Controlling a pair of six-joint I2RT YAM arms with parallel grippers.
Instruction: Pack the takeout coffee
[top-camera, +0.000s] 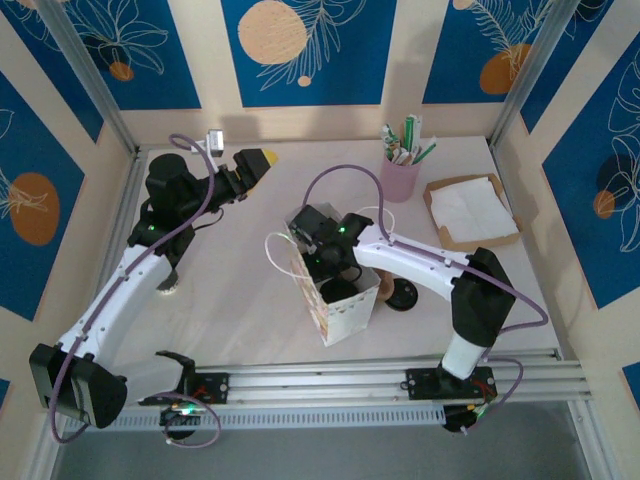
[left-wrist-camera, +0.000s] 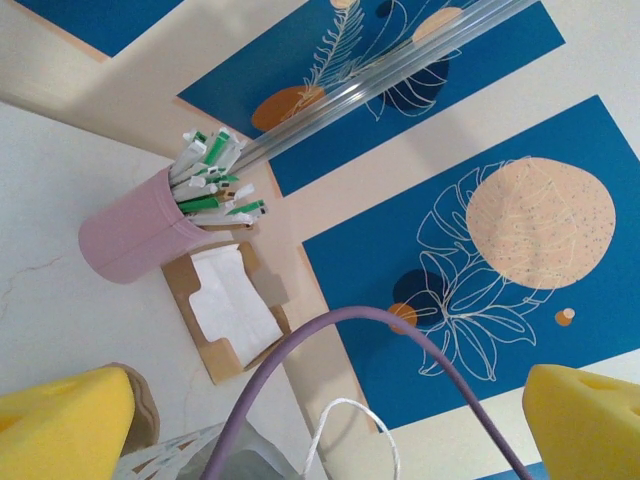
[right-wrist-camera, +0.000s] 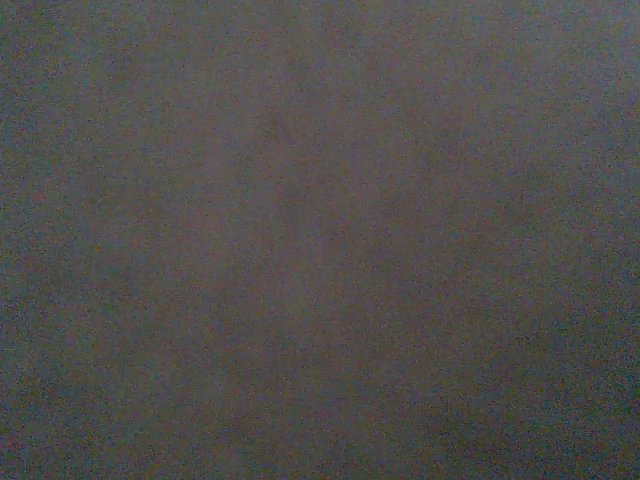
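The takeout coffee is hidden. A white patterned paper bag (top-camera: 345, 318) with rope handles stands open in the middle of the table. My right arm bends over it, and its wrist (top-camera: 325, 245) points down into the bag's mouth, so the fingers are hidden inside. The right wrist view is dark. My left gripper (top-camera: 252, 163) hangs at the back left, away from the bag. Its yellow pads (left-wrist-camera: 60, 425) stand wide apart with nothing between them, so it is open (left-wrist-camera: 320, 425).
A pink cup (top-camera: 400, 178) of straws and sachets stands at the back right, with a brown napkin tray (top-camera: 470, 212) beside it. A loose black lid (top-camera: 402, 296) lies right of the bag. A small round object (top-camera: 168, 288) sits under the left arm.
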